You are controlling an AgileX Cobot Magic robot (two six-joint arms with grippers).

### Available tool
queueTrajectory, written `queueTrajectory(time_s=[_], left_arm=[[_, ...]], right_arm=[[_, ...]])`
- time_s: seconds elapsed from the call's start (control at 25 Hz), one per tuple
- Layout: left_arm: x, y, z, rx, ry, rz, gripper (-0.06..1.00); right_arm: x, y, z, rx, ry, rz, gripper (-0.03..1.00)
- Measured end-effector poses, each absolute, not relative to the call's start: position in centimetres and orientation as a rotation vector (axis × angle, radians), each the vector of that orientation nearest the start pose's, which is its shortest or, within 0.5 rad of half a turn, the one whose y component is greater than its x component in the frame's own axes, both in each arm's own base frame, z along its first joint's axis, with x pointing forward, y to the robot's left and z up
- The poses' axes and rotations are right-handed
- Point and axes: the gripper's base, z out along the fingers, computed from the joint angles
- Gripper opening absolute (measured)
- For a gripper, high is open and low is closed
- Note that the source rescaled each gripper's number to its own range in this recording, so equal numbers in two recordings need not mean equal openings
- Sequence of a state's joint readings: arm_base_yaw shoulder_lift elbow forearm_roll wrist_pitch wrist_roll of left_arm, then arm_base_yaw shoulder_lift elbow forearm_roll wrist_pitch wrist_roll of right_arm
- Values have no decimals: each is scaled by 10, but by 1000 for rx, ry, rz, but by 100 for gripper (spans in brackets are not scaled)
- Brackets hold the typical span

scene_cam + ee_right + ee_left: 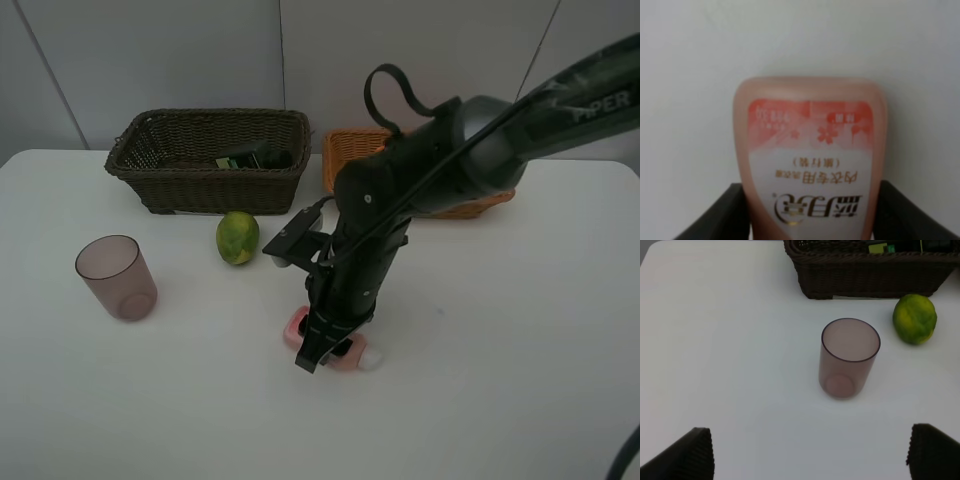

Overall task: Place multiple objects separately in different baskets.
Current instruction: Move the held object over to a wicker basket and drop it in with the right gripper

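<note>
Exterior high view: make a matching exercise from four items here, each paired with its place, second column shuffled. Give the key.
1. mauve cup
2. green fruit
3. pink bottle
4. black bottle

A. inside the dark brown basket
B. lying on the table between the right gripper's fingers
C. on the table just in front of the dark brown basket
D. standing upright alone, at the table's left

Pairs: 1-D, 2-C, 3-B, 4-A
</note>
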State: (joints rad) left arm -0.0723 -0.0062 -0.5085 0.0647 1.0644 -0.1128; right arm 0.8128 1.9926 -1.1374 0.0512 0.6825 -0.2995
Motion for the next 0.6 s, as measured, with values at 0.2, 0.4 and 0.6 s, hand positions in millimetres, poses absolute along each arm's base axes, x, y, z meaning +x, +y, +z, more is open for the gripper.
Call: queueTrajectory(time_s=[0.2,0.4,0.6], left_arm=[[-7,6,279,-45,2031,-39,100],[-7,6,279,-45,2031,-39,100],[-7,6,279,-45,2031,-39,100]], right_arm=[[256,275,152,-1500,2581,125,24],[278,294,196,-1329,2542,134,24],[301,312,244,-1200,2359,178,24]])
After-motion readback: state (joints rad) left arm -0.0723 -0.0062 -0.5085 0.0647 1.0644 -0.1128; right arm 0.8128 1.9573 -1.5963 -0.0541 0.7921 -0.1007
